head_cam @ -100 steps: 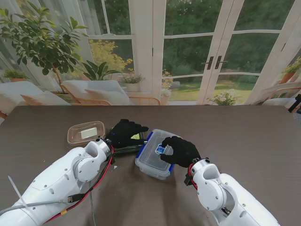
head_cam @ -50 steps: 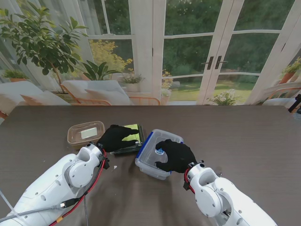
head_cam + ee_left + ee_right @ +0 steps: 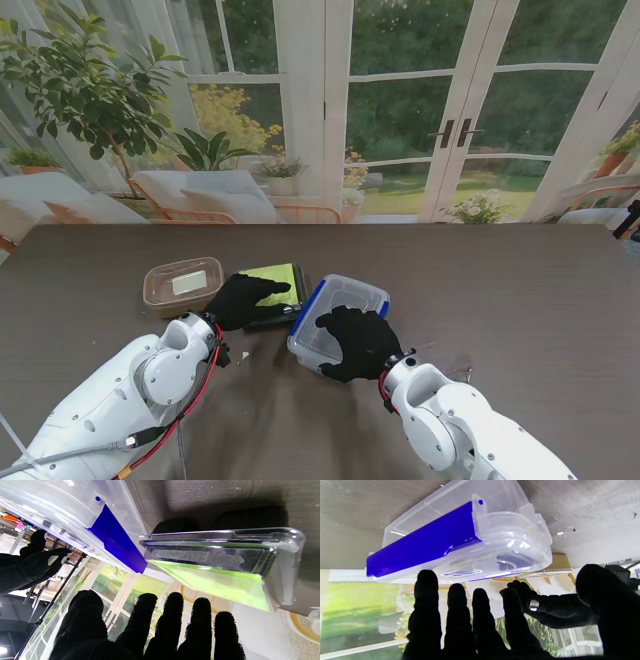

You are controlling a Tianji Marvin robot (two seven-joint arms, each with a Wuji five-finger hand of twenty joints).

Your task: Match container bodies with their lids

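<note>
— Two hands, two containers, side by side near the middle of the surface (image 3: 520,290). Which one goes with which?

— The left hand (image 3: 243,299) lies flat over the near-left corner of the green-lidded container (image 3: 272,290); the right hand (image 3: 355,340) lies over the near end of the clear box with blue clips (image 3: 340,318). Each has its own thing straight ahead of its fingers.

— Are they gripping?

— Neither, as far as I can see. In the left wrist view the fingers (image 3: 172,620) are stretched out, apart and close on nothing, with the green lid just beyond their tips. The right wrist view shows the same: fingers (image 3: 460,615) straight and spread, thumb off to the side, the clear box right past them.

— How do the boxes lie?

— The clear box runs long from near-left to far-right, its blue clip along the left flank, almost touching the green container. The green one sits squarer, its long side running left-right.

— And the third, the brownish tub (image 3: 182,282)?

— Farther left, apart from the others, lid on. The left hand is the nearer one to it.

— So the coming move?

— My guess: each hand presses or pulls away from its own lid; no crossing over needed.
</note>
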